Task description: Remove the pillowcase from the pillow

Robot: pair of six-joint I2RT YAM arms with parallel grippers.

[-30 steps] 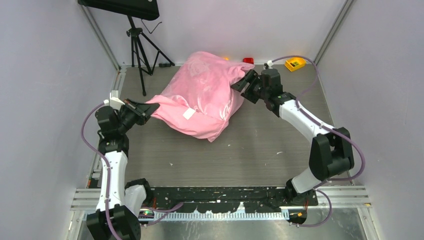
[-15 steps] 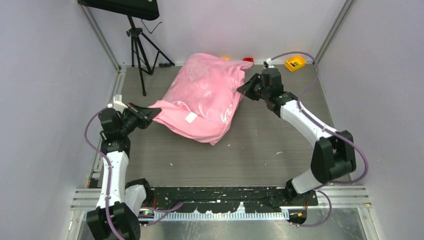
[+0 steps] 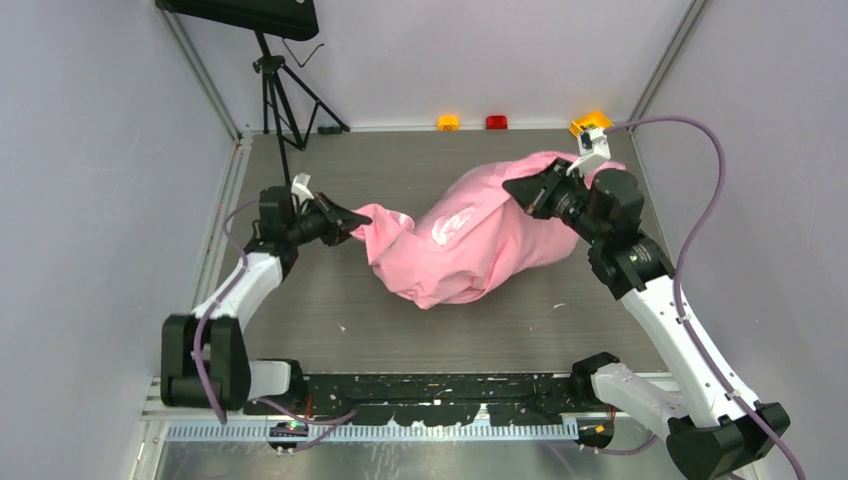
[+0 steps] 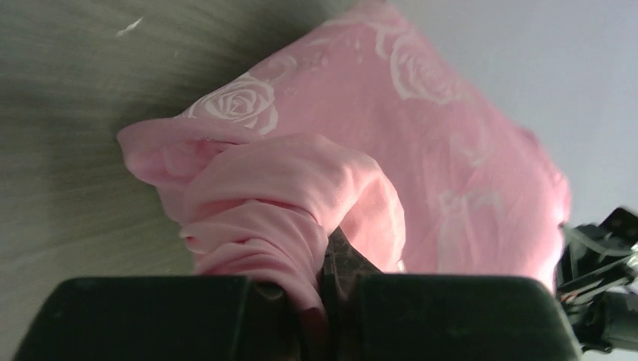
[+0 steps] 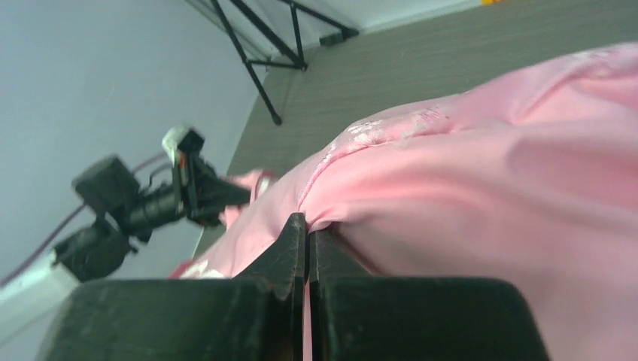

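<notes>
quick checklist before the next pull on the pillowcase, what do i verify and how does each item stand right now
1. Grip of the left pincer on the pillowcase: ok, it is shut on bunched fabric.
2. Grip of the right pincer on the pillowcase: ok, it is shut on a fold well in from the right end.
3. Whether the right pincer also holds the pillow through the fabric: cannot tell, no white pillow shows.
4. Open end of the pillowcase located: cannot tell.
5. Bundle supported: ok, its middle rests on the table.
6. The tripod apart from the pillowcase and both pincers: ok.
</notes>
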